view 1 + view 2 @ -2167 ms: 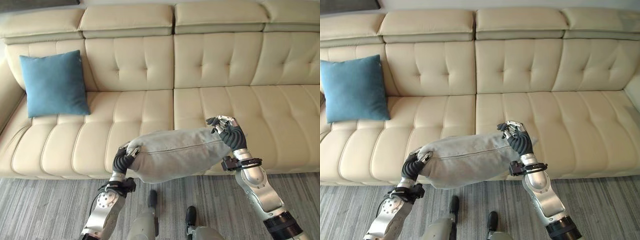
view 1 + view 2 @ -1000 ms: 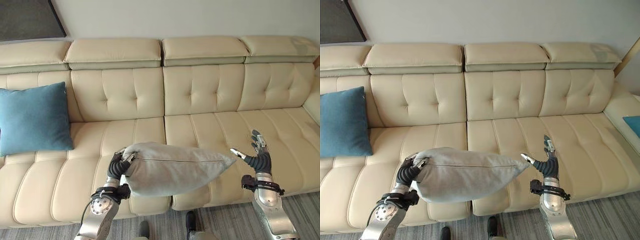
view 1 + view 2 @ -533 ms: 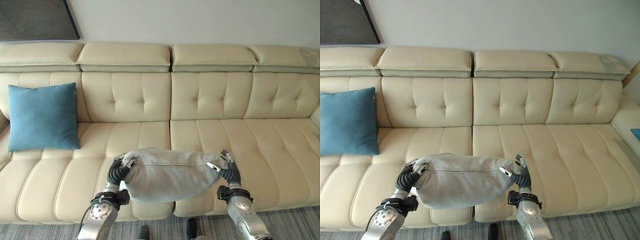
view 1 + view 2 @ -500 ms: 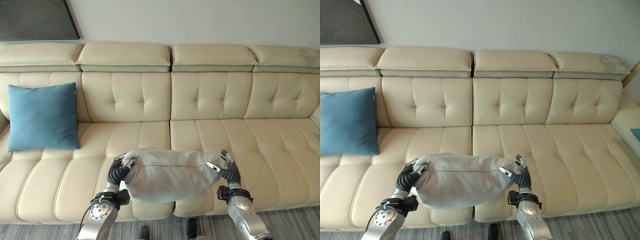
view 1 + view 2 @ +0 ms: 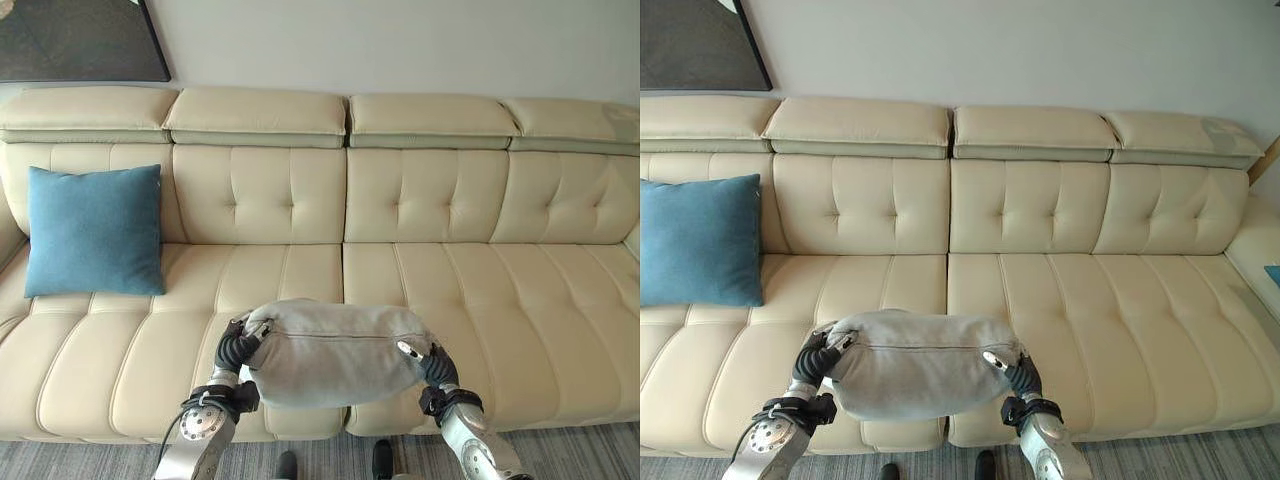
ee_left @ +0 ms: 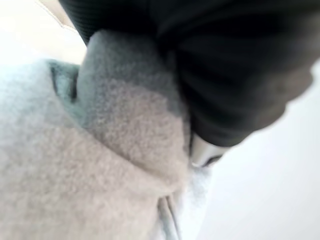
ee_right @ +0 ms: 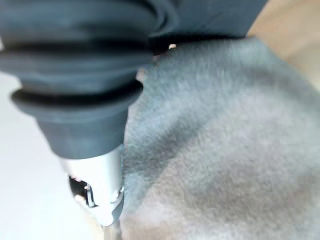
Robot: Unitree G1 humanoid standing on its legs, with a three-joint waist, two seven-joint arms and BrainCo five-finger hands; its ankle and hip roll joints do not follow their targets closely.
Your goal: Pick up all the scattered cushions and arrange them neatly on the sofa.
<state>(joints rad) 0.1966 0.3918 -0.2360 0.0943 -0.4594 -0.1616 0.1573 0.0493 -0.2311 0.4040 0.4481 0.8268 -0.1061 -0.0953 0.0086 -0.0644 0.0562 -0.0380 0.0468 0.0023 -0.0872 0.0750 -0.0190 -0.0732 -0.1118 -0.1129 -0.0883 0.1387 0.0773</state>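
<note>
On my far left I see the blue cushion (image 5: 94,231) standing upright on the cream sofa (image 5: 420,210), leaning back against the tufted backrest at the sofa's left end, well apart from everything I am handling. Above it, on the wall, the corner of a dark framed picture (image 5: 80,40) comes into the head views. Moving right, my left hand (image 5: 237,347) comes up from the lower left and has its fingers curled round the left end of the grey cushion (image 5: 335,352); in the left wrist view the grey cloth bunches up right against the dark ribbed cover, with a silver fingertip (image 6: 202,151) pressed into it. The grey cushion lies lengthwise between my two hands, lifted in front of the seat's front edge, roughly level, its seam running along the top, over the join between the two middle seat sections. On its right end my right hand (image 5: 430,362) is pressed against the cloth, thumb on top; in the right wrist view a silver finger (image 7: 97,187) lies along the grey cloth, and I read that as an open hand against that end, not a grip. Below, a strip of grey striped carpet (image 5: 580,450) runs along the sofa's base.
</note>
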